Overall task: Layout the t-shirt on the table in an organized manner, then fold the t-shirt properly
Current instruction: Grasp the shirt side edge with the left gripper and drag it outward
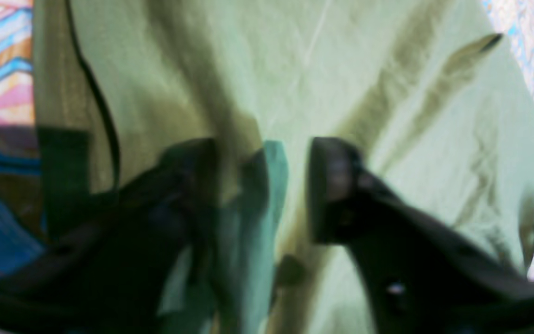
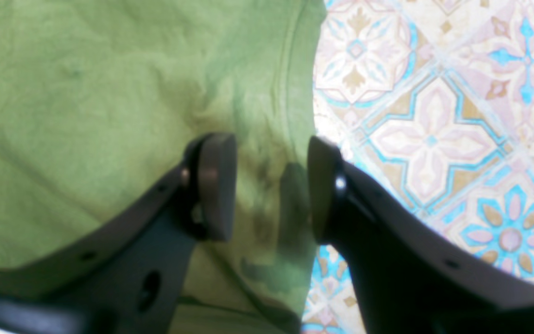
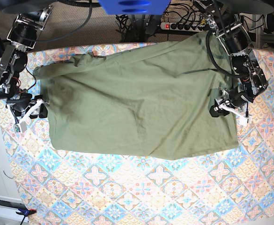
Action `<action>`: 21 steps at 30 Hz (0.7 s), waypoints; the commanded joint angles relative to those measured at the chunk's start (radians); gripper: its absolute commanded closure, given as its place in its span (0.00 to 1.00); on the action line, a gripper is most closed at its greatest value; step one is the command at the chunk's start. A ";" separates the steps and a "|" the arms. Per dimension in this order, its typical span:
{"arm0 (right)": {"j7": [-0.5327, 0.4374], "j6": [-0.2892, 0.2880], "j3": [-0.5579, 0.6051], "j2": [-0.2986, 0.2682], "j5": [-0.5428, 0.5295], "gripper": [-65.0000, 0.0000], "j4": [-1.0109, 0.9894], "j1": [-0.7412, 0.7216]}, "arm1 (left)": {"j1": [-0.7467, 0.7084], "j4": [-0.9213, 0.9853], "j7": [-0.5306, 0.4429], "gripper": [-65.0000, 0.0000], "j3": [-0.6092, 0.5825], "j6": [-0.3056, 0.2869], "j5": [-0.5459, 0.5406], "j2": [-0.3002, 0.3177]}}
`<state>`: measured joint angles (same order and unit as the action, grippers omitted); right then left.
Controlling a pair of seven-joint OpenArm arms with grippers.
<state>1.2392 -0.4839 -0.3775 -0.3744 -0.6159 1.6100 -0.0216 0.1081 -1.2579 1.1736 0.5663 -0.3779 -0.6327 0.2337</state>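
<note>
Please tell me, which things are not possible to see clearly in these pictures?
- Left wrist view: heavy blur; whether the left gripper pinches the t-shirt cannot be told.
- Base view: the t-shirt's neck label is too small; the arms hide its side edges.
- Right wrist view: the right gripper covers the hem beneath it.

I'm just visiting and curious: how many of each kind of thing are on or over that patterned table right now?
T-shirt: 1, olive green, spread on the table
Robot grippers: 2, the left gripper and the right gripper, one at each side edge of the shirt
Total: 3
</note>
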 commanded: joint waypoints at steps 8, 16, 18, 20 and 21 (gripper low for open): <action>-0.020 0.000 -0.004 -0.021 -0.014 0.62 0.014 -0.016 | 0.084 -0.013 -0.010 1.00 0.001 -0.007 -0.014 0.016; -0.020 0.000 -0.004 -0.021 -0.014 0.62 0.016 -0.015 | 0.120 -0.015 -0.033 1.00 0.002 -0.005 -0.019 0.017; -0.020 0.000 -0.004 -0.021 -0.014 0.62 0.019 -0.013 | 0.118 -0.015 -0.014 1.00 0.002 -0.003 -0.020 0.019; -0.020 0.000 -0.004 -0.021 -0.015 0.62 0.020 -0.011 | 0.117 -0.015 -0.017 0.91 0.010 0.007 -0.017 0.029; -0.020 0.000 -0.004 -0.021 -0.015 0.62 0.020 -0.011 | 0.117 -0.015 -0.024 0.85 0.024 0.029 -0.016 0.034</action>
<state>1.2392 -0.4843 -0.3775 -0.3744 -0.6159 1.6104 -0.0158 0.2008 -1.2556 1.1744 0.5819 -0.3431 -0.6315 0.2417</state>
